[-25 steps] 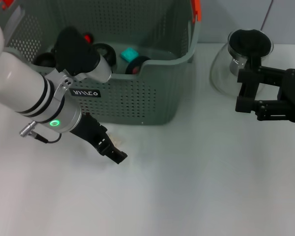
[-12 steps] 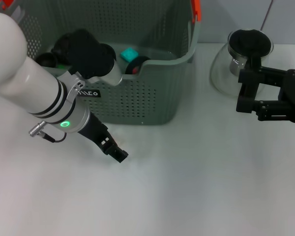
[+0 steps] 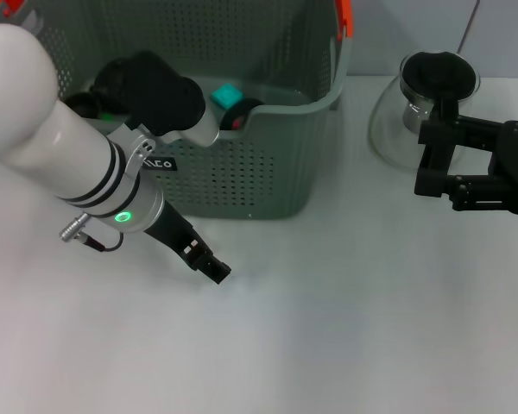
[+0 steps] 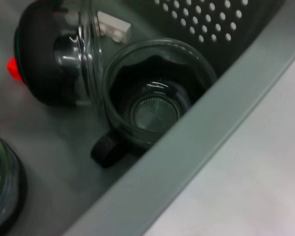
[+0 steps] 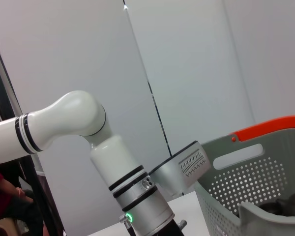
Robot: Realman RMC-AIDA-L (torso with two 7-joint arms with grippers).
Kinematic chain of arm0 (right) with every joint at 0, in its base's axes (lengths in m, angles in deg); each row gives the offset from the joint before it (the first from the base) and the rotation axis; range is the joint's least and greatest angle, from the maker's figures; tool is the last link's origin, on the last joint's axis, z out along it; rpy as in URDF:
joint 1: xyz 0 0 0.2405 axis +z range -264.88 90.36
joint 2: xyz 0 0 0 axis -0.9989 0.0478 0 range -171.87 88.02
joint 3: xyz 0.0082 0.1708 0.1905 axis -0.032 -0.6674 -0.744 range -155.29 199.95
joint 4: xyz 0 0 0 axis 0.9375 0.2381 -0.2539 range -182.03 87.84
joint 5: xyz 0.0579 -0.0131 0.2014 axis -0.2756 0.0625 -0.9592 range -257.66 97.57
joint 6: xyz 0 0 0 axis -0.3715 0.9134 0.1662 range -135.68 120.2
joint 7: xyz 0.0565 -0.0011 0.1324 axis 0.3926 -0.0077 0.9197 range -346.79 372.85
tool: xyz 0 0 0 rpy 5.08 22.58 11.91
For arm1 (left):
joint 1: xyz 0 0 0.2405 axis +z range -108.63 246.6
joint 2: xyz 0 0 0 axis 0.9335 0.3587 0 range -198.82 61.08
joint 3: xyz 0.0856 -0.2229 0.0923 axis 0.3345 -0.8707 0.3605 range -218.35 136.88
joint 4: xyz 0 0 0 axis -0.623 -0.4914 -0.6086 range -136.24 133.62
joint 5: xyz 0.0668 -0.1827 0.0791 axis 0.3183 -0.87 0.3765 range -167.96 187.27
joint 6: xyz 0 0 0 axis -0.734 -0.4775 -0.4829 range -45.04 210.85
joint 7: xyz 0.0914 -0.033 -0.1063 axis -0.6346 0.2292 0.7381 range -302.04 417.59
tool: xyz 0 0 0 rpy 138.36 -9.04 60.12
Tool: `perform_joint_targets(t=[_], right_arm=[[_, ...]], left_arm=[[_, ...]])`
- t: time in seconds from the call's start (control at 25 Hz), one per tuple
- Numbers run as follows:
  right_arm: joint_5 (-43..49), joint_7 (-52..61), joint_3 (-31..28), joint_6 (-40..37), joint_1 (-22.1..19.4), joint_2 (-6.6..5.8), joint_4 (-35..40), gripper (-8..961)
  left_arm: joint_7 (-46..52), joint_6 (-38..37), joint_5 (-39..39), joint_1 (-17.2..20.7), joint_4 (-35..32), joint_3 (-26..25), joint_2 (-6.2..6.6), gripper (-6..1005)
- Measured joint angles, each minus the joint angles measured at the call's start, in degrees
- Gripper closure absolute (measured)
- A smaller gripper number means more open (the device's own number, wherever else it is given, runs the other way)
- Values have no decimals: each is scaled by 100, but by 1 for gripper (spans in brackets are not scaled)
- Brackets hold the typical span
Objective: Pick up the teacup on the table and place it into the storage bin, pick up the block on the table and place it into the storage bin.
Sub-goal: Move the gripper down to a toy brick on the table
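The left claw (image 3: 209, 266) is held low over the white table (image 3: 345, 328) beside the grey-green perforated storage bin (image 3: 242, 185); whether it is spread cannot be told. A clear glass teacup (image 4: 150, 98) already lies inside the bin.

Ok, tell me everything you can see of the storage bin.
The storage bin is a large grey-green plastic basket with perforated walls, a scooped dip in its near rim, an orange handle clip at the top and a small black label. It stands upright on the white table, behind the left arm. Inside lie a clear glass teacup, other dark vessels and a teal block.
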Motion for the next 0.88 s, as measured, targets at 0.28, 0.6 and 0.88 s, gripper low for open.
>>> perform_joint_targets(t=[0.28, 0.6, 0.88], right_arm=[[-5, -8, 0, 2, 1, 0, 0, 13], [-6, -32, 0, 16, -16, 0, 0, 13], [-5, -40, 0, 23, -19, 0, 0, 12]], left_arm=[[262, 138, 20, -89, -139, 186, 7, 38], [373, 187, 94, -167, -257, 206, 9, 86], [404, 203, 139, -202, -313, 207, 18, 300]])
